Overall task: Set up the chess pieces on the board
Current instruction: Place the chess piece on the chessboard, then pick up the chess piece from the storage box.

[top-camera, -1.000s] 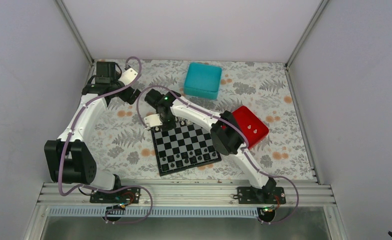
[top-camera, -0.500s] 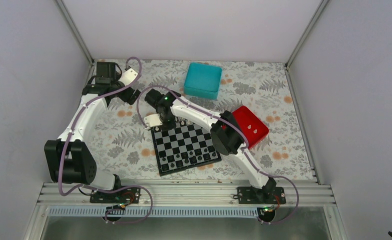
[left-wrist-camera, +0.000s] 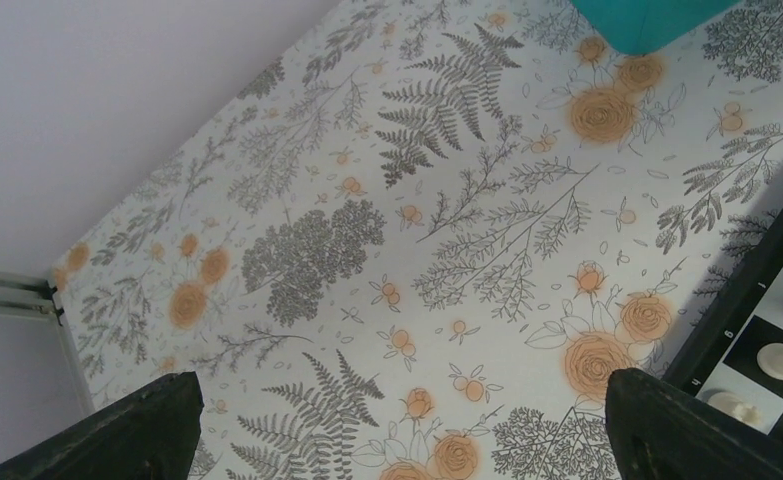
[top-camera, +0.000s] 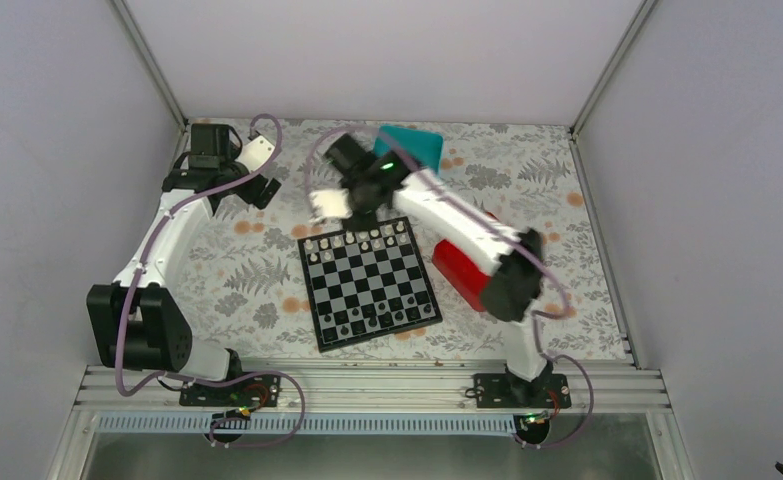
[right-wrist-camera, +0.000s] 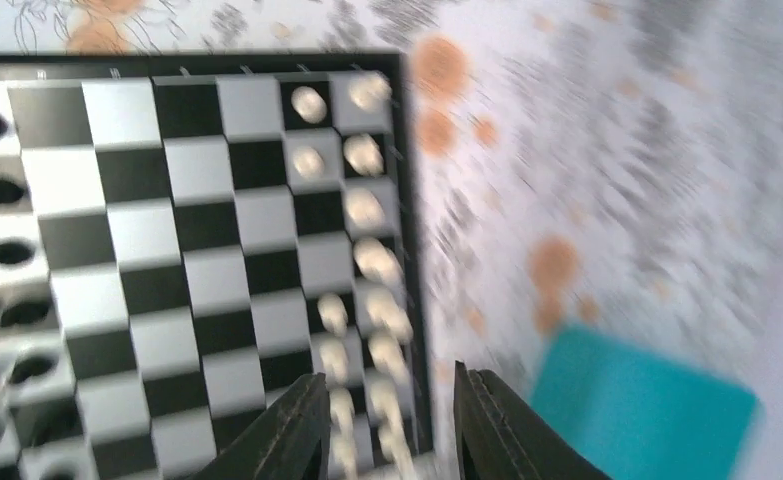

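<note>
The white chess pieces (top-camera: pixel 357 241) stand in the board's (top-camera: pixel 372 282) two far rows. The right wrist view shows the outer row almost full and the inner one still gappy. Dark pieces (top-camera: pixel 377 320) hold the near rows.

A second ago the right arm (top-camera: pixel 437 205) was low over the board's far edge. Now it has swung up and beyond that edge, blurred, jaws narrow with apparently nothing between them. I take it a piece was just placed and the arm is off for another.

The left arm (top-camera: pixel 167 235) waits off the board's far-left corner, jaws wide and bare. The teal box (top-camera: pixel 422 145) lies beyond the far edge, and the red tray (top-camera: pixel 457 265) is off the right edge, half hidden under the right arm. The counter (top-camera: pixel 267 270) near the board looks unobstructed.
</note>
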Robot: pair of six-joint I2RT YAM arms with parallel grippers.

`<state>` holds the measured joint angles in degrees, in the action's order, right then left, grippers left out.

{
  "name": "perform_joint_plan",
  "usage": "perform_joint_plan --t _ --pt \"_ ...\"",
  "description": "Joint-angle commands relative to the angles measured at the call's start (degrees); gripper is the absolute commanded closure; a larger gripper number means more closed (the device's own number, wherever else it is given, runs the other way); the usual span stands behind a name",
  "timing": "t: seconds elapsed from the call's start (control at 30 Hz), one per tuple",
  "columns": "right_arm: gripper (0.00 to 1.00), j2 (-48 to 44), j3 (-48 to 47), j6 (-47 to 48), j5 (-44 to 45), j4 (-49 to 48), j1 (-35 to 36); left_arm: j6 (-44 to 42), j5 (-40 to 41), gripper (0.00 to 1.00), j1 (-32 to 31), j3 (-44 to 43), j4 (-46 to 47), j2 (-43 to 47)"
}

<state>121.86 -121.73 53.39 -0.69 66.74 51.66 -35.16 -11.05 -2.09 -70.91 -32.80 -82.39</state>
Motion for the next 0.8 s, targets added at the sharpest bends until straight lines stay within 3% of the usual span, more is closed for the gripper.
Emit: perform_joint_plan --t 0.0,0.3,0.57,0.77 --pt "0.65 -16.6 8.6 -2.1 -2.2 4.0 -10.4 0.2 -1.1 0.00 0.0 0.0 2.0 2.0" --pt "0.62 -30.8 34.7 2.2 -3.0 0.2 -39.5 2.3 -2.3 0.00 0.1 -1.2 5.0 0.0" --pt "0.58 -29.8 49.7 2.2 1.2 -7.2 -43.8 2.7 -2.2 0.00 0.0 -1.2 5.3 -0.8" --pt "0.59 -24.5 52.5 1.9 4.3 -13.0 -46.5 3.1 -1.9 0.00 0.0 -0.4 6.0 -0.2"
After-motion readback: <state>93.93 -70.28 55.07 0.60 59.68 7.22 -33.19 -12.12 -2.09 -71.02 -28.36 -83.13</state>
